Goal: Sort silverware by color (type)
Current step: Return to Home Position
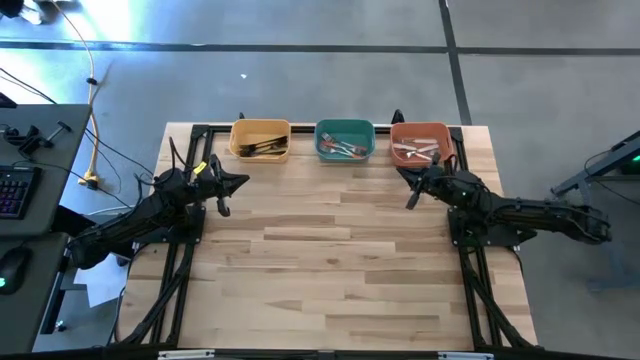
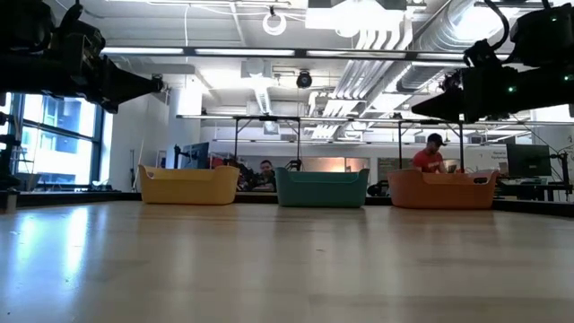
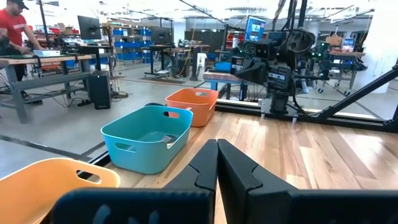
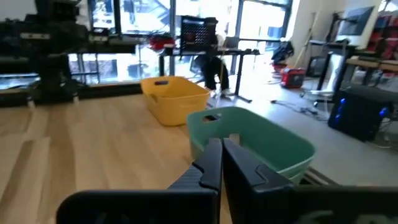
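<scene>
The silverware lies sorted in three bins along the table's far edge. Black-handled pieces (image 1: 262, 148) lie in the yellow bin (image 1: 260, 126). Red-orange-handled pieces (image 1: 343, 148) lie in the green bin (image 1: 345, 126). White-handled pieces (image 1: 413, 152) lie in the red bin (image 1: 421, 128). My left gripper (image 1: 243, 181) hovers shut above the table, near the yellow bin; its fingers (image 3: 217, 163) meet in the left wrist view. My right gripper (image 1: 402, 173) hovers shut just in front of the red bin, fingers (image 4: 221, 159) together.
The wooden tabletop (image 1: 340, 260) stretches bare from the bins to the near edge. A black frame (image 1: 200, 130) runs around the table. A desk with a keyboard (image 1: 12, 190) stands left of the table. People show in the room beyond the far edge (image 2: 434, 154).
</scene>
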Tool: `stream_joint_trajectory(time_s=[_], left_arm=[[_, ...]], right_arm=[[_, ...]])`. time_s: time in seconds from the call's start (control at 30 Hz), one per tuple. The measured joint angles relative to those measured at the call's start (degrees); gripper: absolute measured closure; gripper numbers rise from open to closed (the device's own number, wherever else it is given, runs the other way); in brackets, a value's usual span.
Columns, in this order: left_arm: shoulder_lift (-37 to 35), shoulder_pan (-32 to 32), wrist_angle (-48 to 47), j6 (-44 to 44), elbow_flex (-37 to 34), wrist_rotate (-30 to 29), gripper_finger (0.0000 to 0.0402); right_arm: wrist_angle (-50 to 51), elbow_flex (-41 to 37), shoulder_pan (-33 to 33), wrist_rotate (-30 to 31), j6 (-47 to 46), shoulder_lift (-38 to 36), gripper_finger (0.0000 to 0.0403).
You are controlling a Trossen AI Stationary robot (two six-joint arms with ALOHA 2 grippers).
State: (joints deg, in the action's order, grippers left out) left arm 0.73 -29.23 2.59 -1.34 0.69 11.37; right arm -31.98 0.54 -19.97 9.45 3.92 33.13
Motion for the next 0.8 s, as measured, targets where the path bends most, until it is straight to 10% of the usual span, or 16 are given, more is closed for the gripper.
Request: stream_joint_trajectory(time_s=[0.8], left_arm=[[7.94, 0.01, -0.13, -1.01, 0.00, -0.19, 0.0402]], right_arm=[[26.01, -0.04, -2.56, 1.50, 0.07, -32.77, 0.0403]])
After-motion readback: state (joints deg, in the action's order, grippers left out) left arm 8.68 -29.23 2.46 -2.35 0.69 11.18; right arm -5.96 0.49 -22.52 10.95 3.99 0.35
